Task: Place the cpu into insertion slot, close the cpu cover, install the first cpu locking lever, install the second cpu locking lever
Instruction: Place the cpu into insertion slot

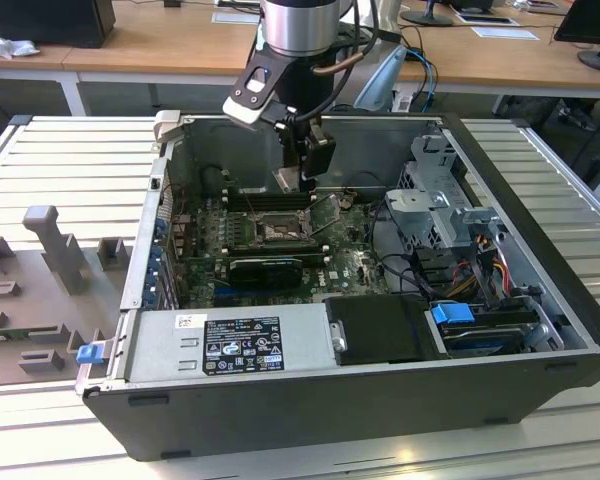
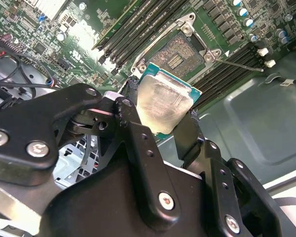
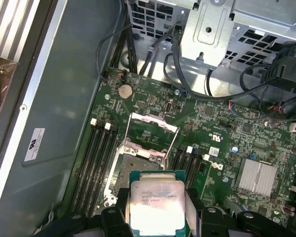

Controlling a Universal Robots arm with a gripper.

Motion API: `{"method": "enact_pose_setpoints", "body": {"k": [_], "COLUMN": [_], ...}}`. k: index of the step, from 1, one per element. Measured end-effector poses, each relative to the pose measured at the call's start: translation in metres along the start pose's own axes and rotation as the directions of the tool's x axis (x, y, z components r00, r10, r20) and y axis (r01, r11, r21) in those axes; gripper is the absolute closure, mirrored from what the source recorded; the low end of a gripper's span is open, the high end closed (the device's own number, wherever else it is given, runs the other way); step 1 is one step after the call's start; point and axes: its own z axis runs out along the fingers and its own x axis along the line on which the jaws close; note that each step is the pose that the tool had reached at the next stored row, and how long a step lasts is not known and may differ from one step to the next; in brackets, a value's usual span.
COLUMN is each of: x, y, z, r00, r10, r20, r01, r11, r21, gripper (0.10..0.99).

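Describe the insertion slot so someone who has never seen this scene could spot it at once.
Inside the open computer case lies a green circuit board. Near its middle, close under the gripper holding the cpu, sits the insertion slot. It is a small dark square with a silvery metal rim, unlike the long black memory slots beside it.

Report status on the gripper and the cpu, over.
Gripper shut on the cpu, held above the motherboard. Insertion slot bare, cpu cover open. No obstruction seen over the slot.
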Motion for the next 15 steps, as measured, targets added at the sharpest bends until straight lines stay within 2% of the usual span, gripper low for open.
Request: {"method": "enact_pose_setpoints", "body": {"k": [12, 15], "x": [-0.0001, 0.0000], "y": [-0.0002, -0.0004], "z": [0.0026, 0.0040], "r00": [0.9998, 0.9986], "r10": [0.018, 0.053], "r20": [0.0014, 0.0041], "r01": [-0.018, -0.053], "r11": [0.9998, 0.9986], "r21": [0.000, -0.001], "gripper": [0.553, 0.553]}}
